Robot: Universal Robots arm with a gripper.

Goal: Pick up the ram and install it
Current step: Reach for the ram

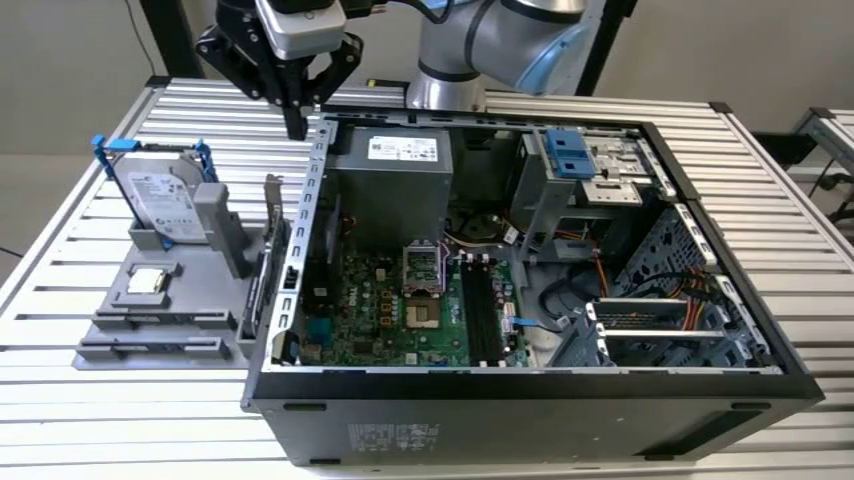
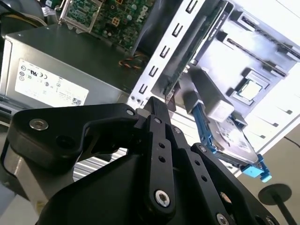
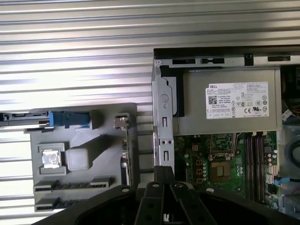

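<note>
The ram [image 1: 271, 240] is in the long, low slots at the front of the grey holder [image 1: 160, 300], just outside the computer case's wall on the exterior view's left. It appears edge-on in the first wrist view [image 3: 126, 150] and at the upper right in the second wrist view [image 2: 199, 47]. My gripper [image 1: 296, 128] hangs above the case's rear corner, higher than the ram and behind it. Its black fingers are shut with nothing between them, as both wrist views [image 2: 157, 105] [image 3: 164, 176] show. The motherboard's black slots [image 1: 474, 310] lie inside the open case.
A silver hard drive in a blue bracket [image 1: 167, 200] stands upright on the holder, and a square silver processor chip [image 1: 150, 281] lies in front of it. The grey power supply [image 1: 390, 180] sits at the back of the case [image 1: 534, 385]. The ribbed metal table [image 1: 80, 400] extends around everything.
</note>
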